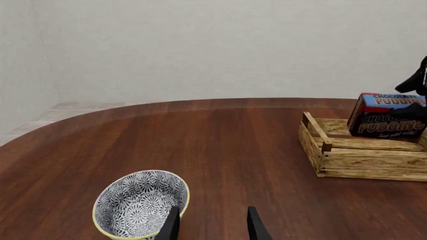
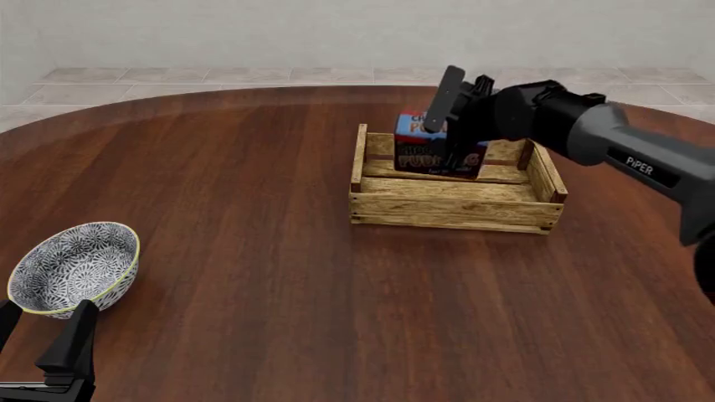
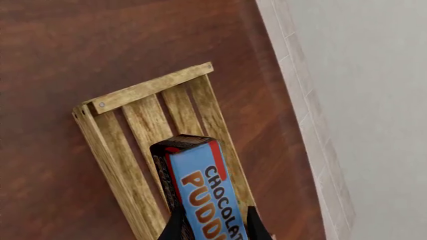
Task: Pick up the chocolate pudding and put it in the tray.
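Note:
The chocolate pudding (image 2: 427, 151) is a small carton with a blue top and a dark brown lower part. It stands upright inside the far part of the tray (image 2: 453, 213), a shallow crate of light wooden slats. My right gripper (image 2: 447, 138) is shut on the carton, and in the right wrist view the chocolate pudding (image 3: 200, 190) fills the gap between both fingers above the tray (image 3: 143, 90) slats. Whether the carton touches the tray floor I cannot tell. My left gripper (image 2: 39, 339) sits open and empty at the near left. The left wrist view shows the chocolate pudding (image 1: 390, 117) and the tray (image 1: 353, 160).
A round white-and-grey patterned bowl (image 2: 73, 268) with a yellow rim stands just ahead of my left gripper, and the bowl (image 1: 137, 202) lies close beside one finger (image 1: 170, 225). The dark wooden table (image 2: 246, 251) has a curved far edge, with tiled floor and a wall beyond.

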`<control>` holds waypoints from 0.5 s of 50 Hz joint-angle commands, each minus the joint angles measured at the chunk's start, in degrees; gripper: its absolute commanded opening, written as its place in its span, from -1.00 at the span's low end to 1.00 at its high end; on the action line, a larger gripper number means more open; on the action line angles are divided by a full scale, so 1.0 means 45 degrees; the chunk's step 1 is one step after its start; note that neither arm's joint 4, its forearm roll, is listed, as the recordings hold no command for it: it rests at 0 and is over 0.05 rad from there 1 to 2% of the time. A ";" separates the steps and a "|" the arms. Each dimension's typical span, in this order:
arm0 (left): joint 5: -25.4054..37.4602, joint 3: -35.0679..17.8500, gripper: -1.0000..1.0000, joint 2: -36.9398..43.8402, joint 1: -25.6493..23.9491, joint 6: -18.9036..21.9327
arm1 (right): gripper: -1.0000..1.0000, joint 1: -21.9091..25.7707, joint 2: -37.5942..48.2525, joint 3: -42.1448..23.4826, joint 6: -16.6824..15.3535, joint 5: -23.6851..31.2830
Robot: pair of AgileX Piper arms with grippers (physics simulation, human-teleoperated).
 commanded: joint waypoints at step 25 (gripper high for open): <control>0.0000 0.0000 1.00 0.0001 0.0001 -0.0001 | -1.00 0.0050 0.0622 -0.0001 0.0516 -0.0389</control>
